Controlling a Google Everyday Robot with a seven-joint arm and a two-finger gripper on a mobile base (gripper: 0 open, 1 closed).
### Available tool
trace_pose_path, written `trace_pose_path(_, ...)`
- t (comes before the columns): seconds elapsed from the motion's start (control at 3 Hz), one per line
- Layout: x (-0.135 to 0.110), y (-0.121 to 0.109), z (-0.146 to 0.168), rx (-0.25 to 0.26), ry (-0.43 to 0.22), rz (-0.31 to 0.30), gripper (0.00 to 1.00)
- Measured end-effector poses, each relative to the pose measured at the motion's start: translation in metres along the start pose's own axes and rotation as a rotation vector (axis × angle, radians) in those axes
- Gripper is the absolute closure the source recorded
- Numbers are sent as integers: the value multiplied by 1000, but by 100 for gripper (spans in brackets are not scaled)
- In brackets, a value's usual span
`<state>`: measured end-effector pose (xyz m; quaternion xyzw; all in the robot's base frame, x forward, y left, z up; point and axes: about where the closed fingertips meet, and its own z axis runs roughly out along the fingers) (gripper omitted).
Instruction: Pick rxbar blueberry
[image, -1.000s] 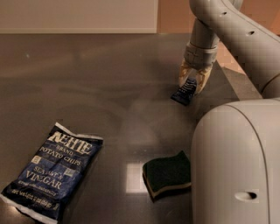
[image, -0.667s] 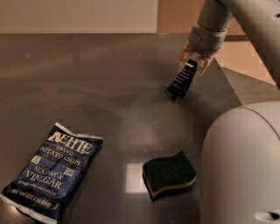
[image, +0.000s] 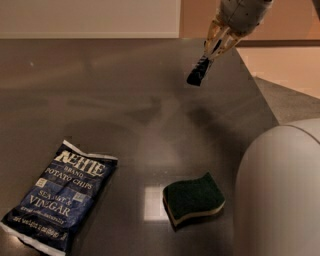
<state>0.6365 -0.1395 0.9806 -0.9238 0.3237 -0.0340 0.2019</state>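
The rxbar blueberry (image: 198, 71) is a small dark navy bar hanging tilted in the air above the far right part of the grey table (image: 130, 100). My gripper (image: 215, 46) is at the top right, shut on the bar's upper end, holding it clear of the table surface. The arm reaches in from the top right corner.
A large blue Kettle potato chips bag (image: 60, 197) lies at the front left. A dark green sponge (image: 194, 198) lies at the front centre-right. The robot's white body (image: 280, 195) fills the lower right. The table's right edge (image: 257, 82) runs diagonally behind the gripper.
The gripper has risen with the bar in it, lifting it off the table and up toward the top of the view. The chips bag and sponge have not moved.
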Motion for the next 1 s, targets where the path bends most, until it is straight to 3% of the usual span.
trace_pose_path(0.67,-21,-22,-31,97,-36,12,100)
trace_pose_path(1.0,-15,-32,-28,130,-20,12,100)
